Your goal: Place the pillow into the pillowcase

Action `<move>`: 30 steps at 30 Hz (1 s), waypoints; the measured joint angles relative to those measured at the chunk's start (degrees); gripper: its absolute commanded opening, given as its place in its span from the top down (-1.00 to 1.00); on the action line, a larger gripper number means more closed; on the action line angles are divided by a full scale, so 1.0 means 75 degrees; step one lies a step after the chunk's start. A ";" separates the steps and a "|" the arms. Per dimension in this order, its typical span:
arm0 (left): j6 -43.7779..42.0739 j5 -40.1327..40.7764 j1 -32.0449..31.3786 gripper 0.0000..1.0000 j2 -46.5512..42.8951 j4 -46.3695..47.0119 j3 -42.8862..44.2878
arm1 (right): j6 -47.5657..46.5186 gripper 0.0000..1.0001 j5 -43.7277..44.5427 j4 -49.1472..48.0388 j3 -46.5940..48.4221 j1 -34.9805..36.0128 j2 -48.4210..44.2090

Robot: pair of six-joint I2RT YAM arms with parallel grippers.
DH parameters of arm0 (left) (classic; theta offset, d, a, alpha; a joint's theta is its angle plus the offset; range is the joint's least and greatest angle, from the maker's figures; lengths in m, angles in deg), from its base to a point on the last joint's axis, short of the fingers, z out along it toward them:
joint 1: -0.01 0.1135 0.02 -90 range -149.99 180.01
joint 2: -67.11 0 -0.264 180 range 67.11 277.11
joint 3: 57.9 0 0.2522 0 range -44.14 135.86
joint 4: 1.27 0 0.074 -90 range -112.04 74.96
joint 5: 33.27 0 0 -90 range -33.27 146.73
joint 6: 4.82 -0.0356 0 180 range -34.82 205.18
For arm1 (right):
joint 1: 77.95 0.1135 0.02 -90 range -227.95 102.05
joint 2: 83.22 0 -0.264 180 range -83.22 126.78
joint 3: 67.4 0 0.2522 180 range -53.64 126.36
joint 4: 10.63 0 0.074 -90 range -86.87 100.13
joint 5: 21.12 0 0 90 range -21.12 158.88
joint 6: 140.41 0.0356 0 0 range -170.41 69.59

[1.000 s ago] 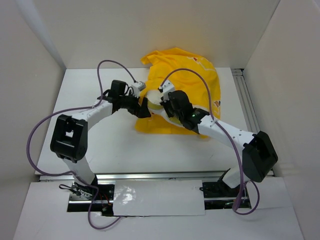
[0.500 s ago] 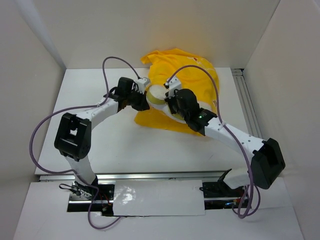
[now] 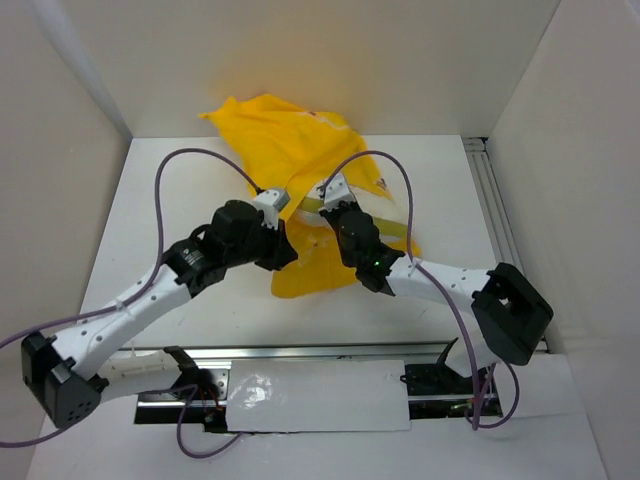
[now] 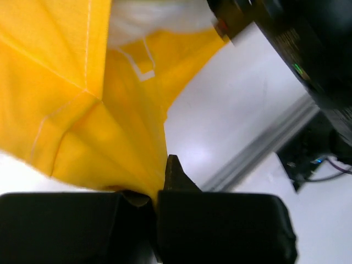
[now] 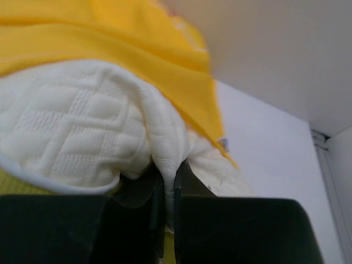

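Note:
The bright yellow pillowcase (image 3: pixel 285 150) lies bunched from the back wall toward the table's middle. The cream-white quilted pillow (image 5: pixel 82 126) sits partly inside it; from above only pale strips (image 3: pixel 312 206) show. My left gripper (image 3: pixel 284 240) is at the pillowcase's near left edge. In the left wrist view, my left gripper (image 4: pixel 159 184) is shut on a fold of the pillowcase (image 4: pixel 82 110). My right gripper (image 3: pixel 336 208) is just right of it. Seen from the right wrist, my right gripper (image 5: pixel 169 179) is shut on a pinched ridge of the pillow, with the pillowcase (image 5: pixel 110 33) draped over the top.
White walls enclose the table on three sides. An aluminium rail (image 3: pixel 495 200) runs along the right side and another (image 3: pixel 320 352) along the front. Purple cables (image 3: pixel 200 155) loop above both arms. The right arm's forearm (image 4: pixel 308 49) crosses close to the left wrist.
My left gripper has shut on the pillowcase edge. It has moved toward the near side, and the pillowcase's far end has shifted left along the back wall.

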 measured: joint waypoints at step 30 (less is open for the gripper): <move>0.1539 0.0726 -0.3518 -1.00 0.0300 -0.1664 0.1370 | 0.2696 -1.00 -0.2224 0.1810 -0.1585 0.0676 -0.1265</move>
